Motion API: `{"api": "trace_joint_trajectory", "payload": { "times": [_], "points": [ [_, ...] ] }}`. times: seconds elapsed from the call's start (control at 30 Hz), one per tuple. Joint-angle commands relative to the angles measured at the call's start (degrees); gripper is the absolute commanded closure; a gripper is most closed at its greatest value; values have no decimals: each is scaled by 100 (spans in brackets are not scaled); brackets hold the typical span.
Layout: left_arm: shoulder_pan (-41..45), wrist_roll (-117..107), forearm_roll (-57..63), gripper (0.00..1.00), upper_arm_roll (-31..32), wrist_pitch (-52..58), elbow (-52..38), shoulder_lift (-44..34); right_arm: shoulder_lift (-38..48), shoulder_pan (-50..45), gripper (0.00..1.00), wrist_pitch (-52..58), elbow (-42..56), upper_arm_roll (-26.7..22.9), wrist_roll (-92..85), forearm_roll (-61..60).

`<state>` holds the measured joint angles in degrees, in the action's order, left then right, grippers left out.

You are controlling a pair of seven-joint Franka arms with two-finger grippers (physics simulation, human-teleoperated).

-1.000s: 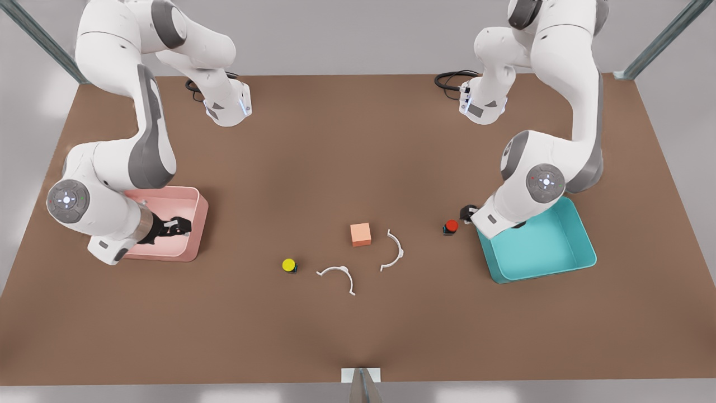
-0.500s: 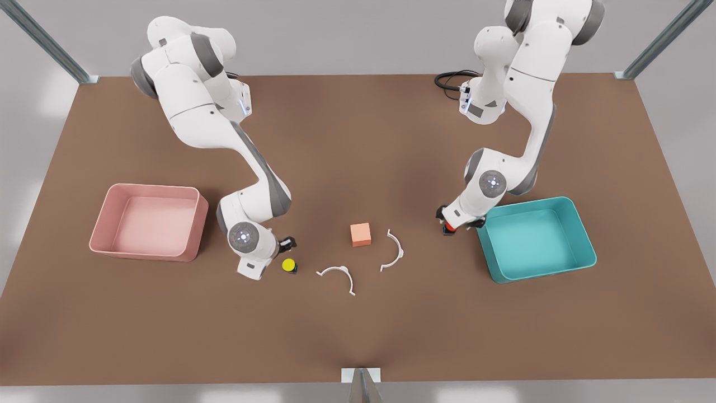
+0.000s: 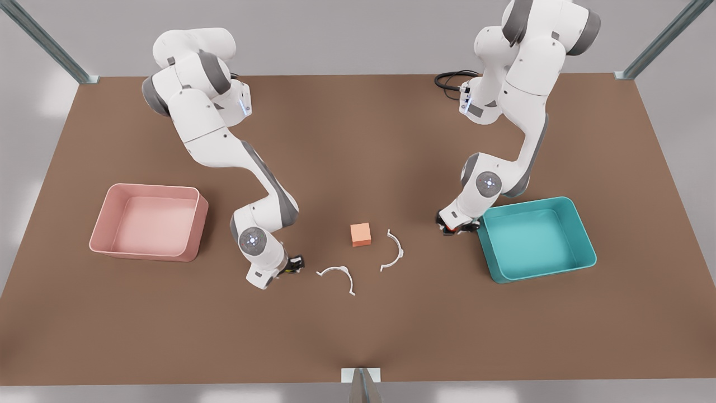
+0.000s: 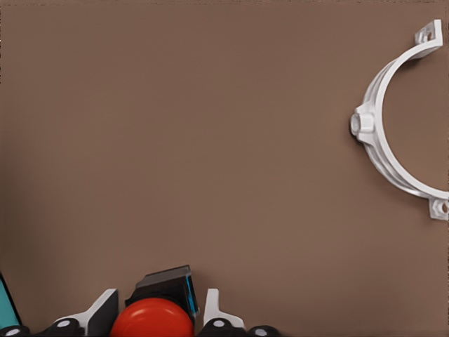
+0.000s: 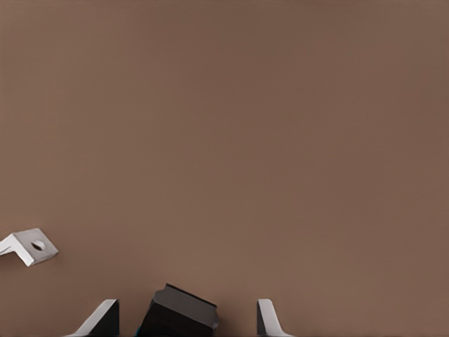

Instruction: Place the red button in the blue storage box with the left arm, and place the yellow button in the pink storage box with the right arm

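Note:
In the left wrist view the red button (image 4: 151, 319) sits on its dark base between the fingers of my left gripper (image 4: 160, 316), which is shut on it. In the front view that gripper (image 3: 456, 223) is low on the table, just off the blue storage box (image 3: 537, 274) at the front view's right. My right gripper (image 5: 187, 316) is open, its fingers well apart on either side of the yellow button's dark base (image 5: 179, 312); the yellow cap is hidden. That gripper (image 3: 291, 266) stands to the right of the pink storage box (image 3: 140, 250).
An orange-pink cube (image 3: 361, 234) sits mid-table. Two white curved clips (image 3: 337, 274) (image 3: 393, 250) lie between the arms. One clip (image 4: 393, 154) shows in the left wrist view, and a clip's tab (image 5: 28, 247) in the right wrist view. Both boxes hold nothing.
The right arm swung from over the pink box across to the yellow button and came down over it. The left gripper moved onto the red button and settled around it.

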<state>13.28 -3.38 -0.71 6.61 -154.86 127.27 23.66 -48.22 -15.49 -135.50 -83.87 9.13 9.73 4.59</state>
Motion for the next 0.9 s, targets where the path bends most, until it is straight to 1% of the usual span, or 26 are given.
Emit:
{"api": "trace_joint_trajectory", "payload": {
  "times": [0.0,0.03,0.07,0.2,0.3,0.33,0.37,0.4,0.5,0.53,0.57,0.63,0.7,0.73,0.8,0.83,0.87],
  "points": [
    [-1,65,10,31,-2,-88,-18,-1,-3,2,25,-292,-16,1,522,7],
    [-1,65,10,36,7,-88,-18,-1,-12,2,27,-354,-24,1,522,7],
    [-1,57,10,40,7,-88,-18,-1,-12,-7,27,-354,-59,1,522,7],
    [-1,48,10,41,7,-79,-44,-45,-12,20,24,-354,-218,1,522,157],
    [-10,48,10,45,7,-53,-79,-89,32,-16,24,-354,-411,1,530,157],
    [-10,48,10,47,7,-53,-79,-98,41,-16,27,-354,-429,1,531,157],
    [-10,48,10,48,7,-44,-79,-98,50,-16,36,-345,-429,1,530,157],
    [-18,48,10,48,7,-26,-114,-124,67,-16,43,-345,-420,9,530,157],
    [-54,65,10,48,-28,737,-588,-361,155,-7,43,-301,-402,18,530,157],
    [-176,83,10,48,-37,1194,-896,-449,243,2,46,-257,-411,27,530,157],
    [-281,267,10,48,-46,1458,-1054,-511,427,19,46,-38,-402,27,522,157],
    [-625,856,1,48,-46,1766,-1055,-722,990,300,46,525,-542,53,469,157],
    [-1020,1497,-69,48,-46,2083,-1055,-915,1728,625,46,534,-1272,53,144,157],
    [-1240,2060,-368,48,-55,2320,-1046,-977,1992,828,46,525,-1606,62,-111,157],
    [-1600,2718,-403,48,-55,2469,-1019,-1038,2475,1126,45,499,-2185,62,-357,157],
    [-1837,3106,-456,48,-63,2505,-1002,-1030,2800,1469,45,472,-2599,88,-638,157],
    [-1882,3186,-483,47,-63,2558,-985,-1003,3038,1847,46,455,-2924,255,-840,157]
  ]
}}
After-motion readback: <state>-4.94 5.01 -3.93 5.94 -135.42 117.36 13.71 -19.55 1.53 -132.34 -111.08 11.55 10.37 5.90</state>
